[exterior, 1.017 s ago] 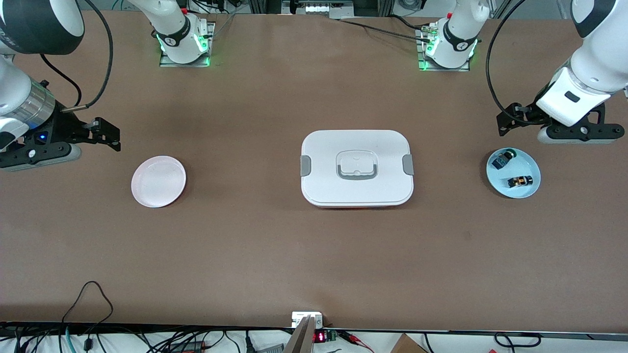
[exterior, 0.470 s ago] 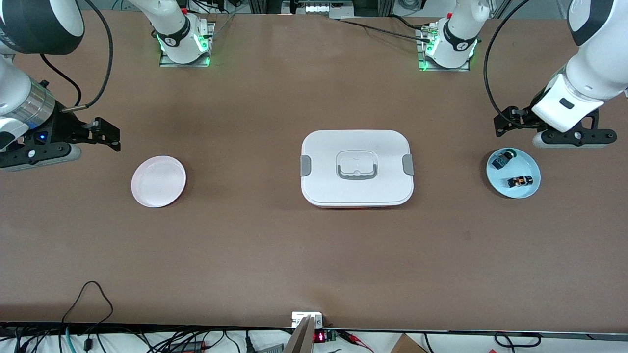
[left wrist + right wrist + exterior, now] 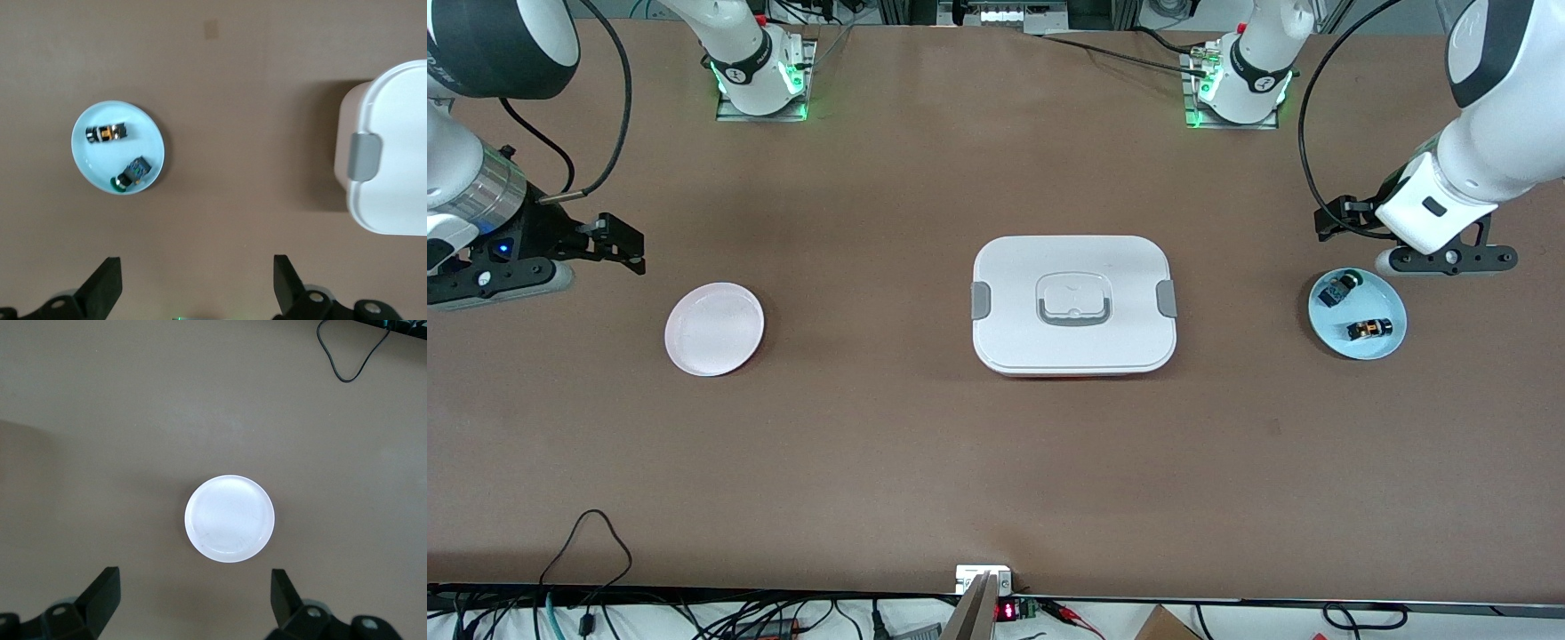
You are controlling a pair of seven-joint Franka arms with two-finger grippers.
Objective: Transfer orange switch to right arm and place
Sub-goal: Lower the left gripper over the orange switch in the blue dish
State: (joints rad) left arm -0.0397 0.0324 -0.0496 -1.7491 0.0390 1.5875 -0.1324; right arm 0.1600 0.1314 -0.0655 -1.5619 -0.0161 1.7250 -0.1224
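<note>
The left gripper [image 3: 1445, 260] hung with jaws apart over the table just beside the blue plate [image 3: 1392, 342], where the orange switch [image 3: 1368, 329] lay untouched. The right gripper [image 3: 560, 253] waited, spread wide, near the white plate [image 3: 714, 329]. Pickup, handover and placing all remained.

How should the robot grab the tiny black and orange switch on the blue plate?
Probably from straight above, pinching the long sides of the tiny black-and-orange switch. It lies flat on the shallow light-blue plate, apart from the blue-and-green part, leaving the open left gripper room.
</note>
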